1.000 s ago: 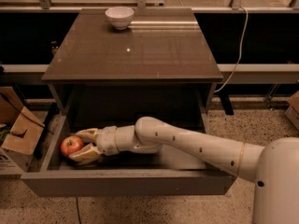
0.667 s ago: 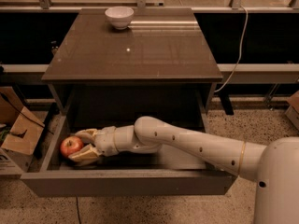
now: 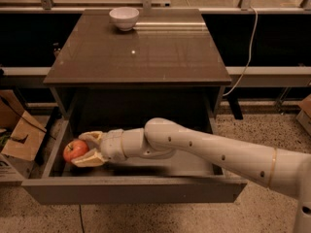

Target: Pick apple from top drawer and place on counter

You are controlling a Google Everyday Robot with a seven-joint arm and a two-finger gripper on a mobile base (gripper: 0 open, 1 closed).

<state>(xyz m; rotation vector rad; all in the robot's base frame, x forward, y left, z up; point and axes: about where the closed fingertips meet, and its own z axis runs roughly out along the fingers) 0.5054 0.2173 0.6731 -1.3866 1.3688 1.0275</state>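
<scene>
Locate the claw [image 3: 80, 150] inside the open top drawer [image 3: 131, 191], at its left end. Its 2 fingers [image 3: 92, 136] pinch the apple [image 3: 74, 150], 1 on the far side and 1 on the near side. The desk [image 3: 146, 52] lies above and behind the claw. 1 white bowl [image 3: 124, 18] stands at the desk's far edge.

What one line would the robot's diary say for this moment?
pincer: closed on apple | apple: top drawer, left end | counter: white bowl at back
</scene>
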